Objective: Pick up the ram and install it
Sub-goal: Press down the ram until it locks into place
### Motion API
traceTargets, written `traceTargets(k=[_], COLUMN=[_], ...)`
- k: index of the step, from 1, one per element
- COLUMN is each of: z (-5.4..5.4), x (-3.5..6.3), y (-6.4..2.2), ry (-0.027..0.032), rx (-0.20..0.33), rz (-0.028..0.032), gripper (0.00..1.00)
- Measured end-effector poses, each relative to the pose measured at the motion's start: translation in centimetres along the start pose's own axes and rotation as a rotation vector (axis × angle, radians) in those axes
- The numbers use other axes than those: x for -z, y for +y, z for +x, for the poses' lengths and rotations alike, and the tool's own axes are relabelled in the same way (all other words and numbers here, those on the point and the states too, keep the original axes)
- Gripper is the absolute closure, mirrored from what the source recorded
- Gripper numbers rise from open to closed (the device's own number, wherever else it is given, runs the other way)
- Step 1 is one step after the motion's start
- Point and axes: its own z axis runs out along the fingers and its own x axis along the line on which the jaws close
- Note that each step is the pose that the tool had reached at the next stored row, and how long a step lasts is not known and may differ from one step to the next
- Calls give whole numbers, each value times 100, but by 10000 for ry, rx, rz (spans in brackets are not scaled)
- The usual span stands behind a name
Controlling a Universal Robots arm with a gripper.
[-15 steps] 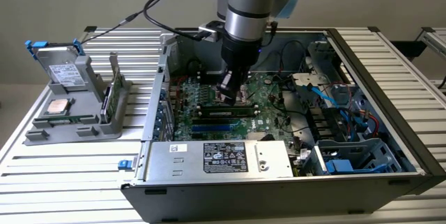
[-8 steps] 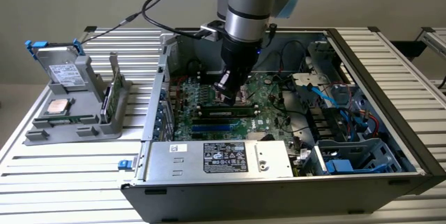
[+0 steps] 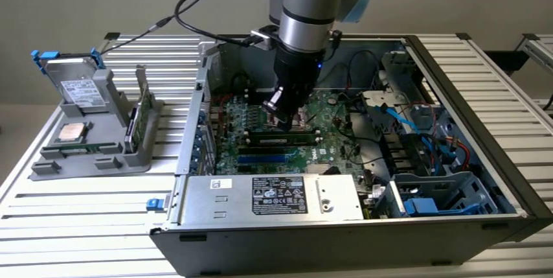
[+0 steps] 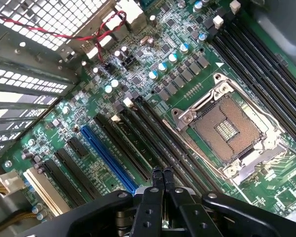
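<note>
- The gripper (image 4: 162, 171) is hovering above the motherboard (image 4: 187, 79), fingers pressed together, gripping nothing.
- The ram (image 3: 279, 139) is apparently sitting in a memory slot, just below the gripper.

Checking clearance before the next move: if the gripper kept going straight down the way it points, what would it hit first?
Probably the ram lying in a slot just below the gripper, whose fingertips are together, then the motherboard. Depth is hard to judge.
</note>
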Motion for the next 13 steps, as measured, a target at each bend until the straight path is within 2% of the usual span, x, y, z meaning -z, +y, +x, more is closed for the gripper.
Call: traceTargets(k=[13], z=[0], x=[-2], y=[0], ry=[65], rx=[-1428], rz=[85], gripper=[90])
